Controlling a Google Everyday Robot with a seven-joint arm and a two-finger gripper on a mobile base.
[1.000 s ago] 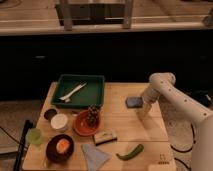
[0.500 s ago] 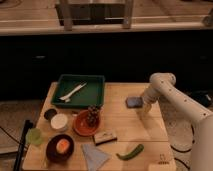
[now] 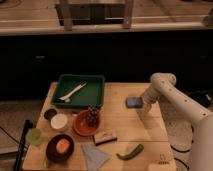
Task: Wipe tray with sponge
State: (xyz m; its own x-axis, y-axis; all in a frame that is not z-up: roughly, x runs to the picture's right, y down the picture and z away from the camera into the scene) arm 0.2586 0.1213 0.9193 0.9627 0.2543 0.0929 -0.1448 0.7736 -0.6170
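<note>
Two steps left, by my read: grab, then wipe. Table [image 3: 125,127] is crowded on its left half. Tray [image 3: 79,77] sits back-left with a white utensil [image 3: 72,92] lying in it. Sponge [image 3: 133,102] is flat on the table, right of the tray and apart from it. Gripper [image 3: 146,105] is down at the sponge's right edge; open or closed, can't tell. Next: secure the sponge, lift, carry left into the tray, dodging the utensil.

White arm [image 3: 185,103] reaching in from the right, bent at a round elbow [image 3: 162,81] up high, gripper [image 3: 145,103] hanging low, pointing down.
</note>
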